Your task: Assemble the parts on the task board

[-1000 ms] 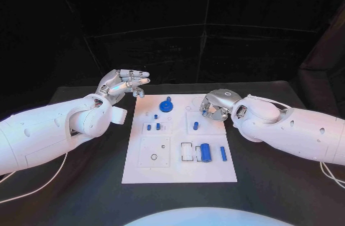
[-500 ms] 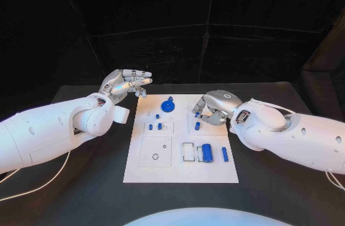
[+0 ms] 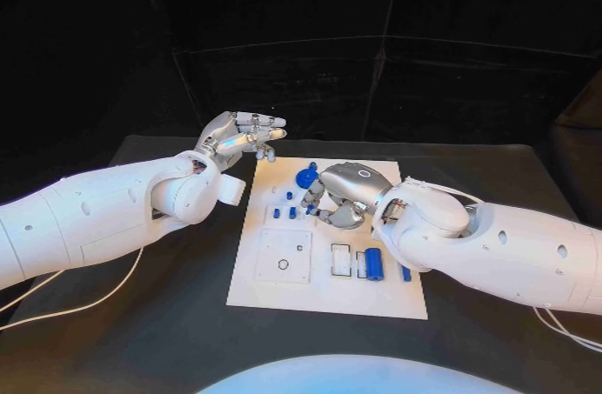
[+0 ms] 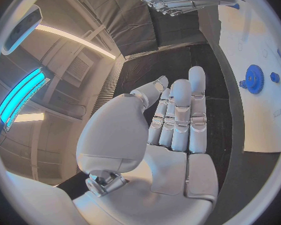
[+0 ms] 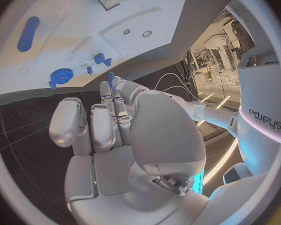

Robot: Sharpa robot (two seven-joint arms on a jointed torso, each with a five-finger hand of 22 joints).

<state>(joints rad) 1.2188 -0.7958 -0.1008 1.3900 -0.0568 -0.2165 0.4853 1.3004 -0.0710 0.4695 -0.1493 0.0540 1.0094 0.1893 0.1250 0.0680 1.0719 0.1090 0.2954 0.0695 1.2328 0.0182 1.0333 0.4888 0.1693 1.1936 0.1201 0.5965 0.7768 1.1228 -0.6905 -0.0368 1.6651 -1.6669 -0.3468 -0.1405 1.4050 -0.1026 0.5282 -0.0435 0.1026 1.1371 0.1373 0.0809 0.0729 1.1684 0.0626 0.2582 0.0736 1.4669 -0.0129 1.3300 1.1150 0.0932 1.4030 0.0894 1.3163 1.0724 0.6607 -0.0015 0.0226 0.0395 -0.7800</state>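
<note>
1. One white task board is seen on the black desk, centre of the head view, long axis running from frame bottom to top, tilted slightly.
2. Blue parts counted on the board: one gear near the upper edge; one large cylinder at lower right of the board, long axis pointing up-frame; one thin pin just right of it, partly hidden by the right arm; a few small pegs at mid-left, exact count unclear.
3. Left hand is raised at the upper left of the board, off its corner, fingers held together and straight, thumb alongside; nothing is held in it.
4. Right hand is raised over the upper middle of the board, palm down, fingers curled inward. In the right wrist view a small blue part is seen at the fingertips; whether it is gripped cannot be told.
</note>
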